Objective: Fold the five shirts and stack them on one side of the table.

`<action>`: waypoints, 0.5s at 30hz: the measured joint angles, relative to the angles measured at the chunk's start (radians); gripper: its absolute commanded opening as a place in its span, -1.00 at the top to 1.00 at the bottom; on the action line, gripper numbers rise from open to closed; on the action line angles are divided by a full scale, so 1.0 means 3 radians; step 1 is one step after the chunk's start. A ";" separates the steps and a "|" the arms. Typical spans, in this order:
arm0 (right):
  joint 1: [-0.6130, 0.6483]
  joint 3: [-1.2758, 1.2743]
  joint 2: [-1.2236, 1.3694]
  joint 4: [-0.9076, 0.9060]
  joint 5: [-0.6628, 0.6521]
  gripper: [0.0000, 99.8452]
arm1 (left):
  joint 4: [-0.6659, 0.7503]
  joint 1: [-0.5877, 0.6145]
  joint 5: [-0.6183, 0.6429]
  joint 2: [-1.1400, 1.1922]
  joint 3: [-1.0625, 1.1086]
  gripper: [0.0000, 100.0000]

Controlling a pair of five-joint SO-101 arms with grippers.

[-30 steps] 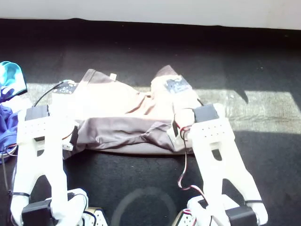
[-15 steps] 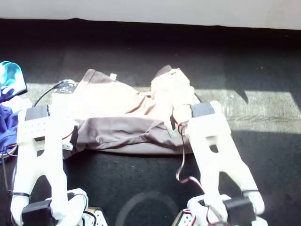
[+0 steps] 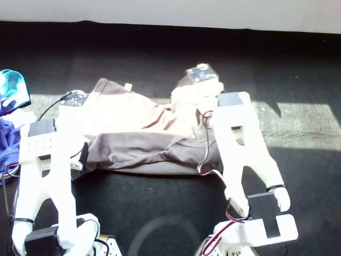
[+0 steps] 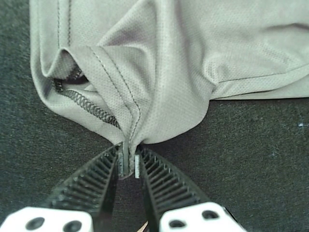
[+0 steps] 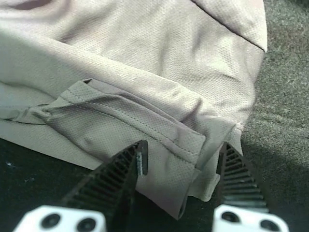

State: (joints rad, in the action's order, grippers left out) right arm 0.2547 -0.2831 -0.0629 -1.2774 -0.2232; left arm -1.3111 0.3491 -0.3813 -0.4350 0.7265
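A grey-brown shirt [image 3: 138, 128] lies crumpled across the middle of the dark table in the high view. My left arm [image 3: 49, 149] stands at the shirt's left end. In the left wrist view, my left gripper [image 4: 129, 163] is shut on a pinched fold of the shirt's stitched hem [image 4: 145, 87]. My right arm [image 3: 237, 138] stretches over the shirt's right end, toward its far corner. My right gripper [image 5: 183, 150] is open, its two toothed fingers [image 5: 126, 166] spread on either side of a folded shirt corner [image 5: 145, 125], holding nothing.
A teal garment [image 3: 11, 92] and a blue one [image 3: 6, 140] lie bunched at the table's left edge. A bright sunlit strip [image 3: 298, 125] crosses the dark cloth to the right of the shirt. A pale wall [image 3: 170, 10] runs along the far side.
My right arm has stretched farther away over the shirt's right end, carrying its wrist toward the far corner. The left arm and its grip on the hem have not moved.
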 measured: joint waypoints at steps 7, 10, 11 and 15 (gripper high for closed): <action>-0.0036 0.0000 0.0000 -0.0015 -0.0164 0.54 | 0.0000 0.0000 0.0000 0.0000 0.0000 0.98; -0.0036 0.0000 0.0020 0.0015 -0.0169 0.54 | 0.0000 0.0000 0.0000 0.0000 0.0000 0.98; -0.0036 0.0000 0.0041 0.0036 -0.0174 0.54 | 0.0000 0.0000 0.0000 0.0000 0.0000 0.98; -0.0036 0.0000 0.0271 0.0046 -0.0332 0.54 | 0.0000 0.0000 0.0000 0.0000 0.0000 0.98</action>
State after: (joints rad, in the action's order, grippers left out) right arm 0.2440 -0.2831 0.0184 -1.2635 -0.3230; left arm -1.3111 0.3491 -0.3813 -0.4350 0.7265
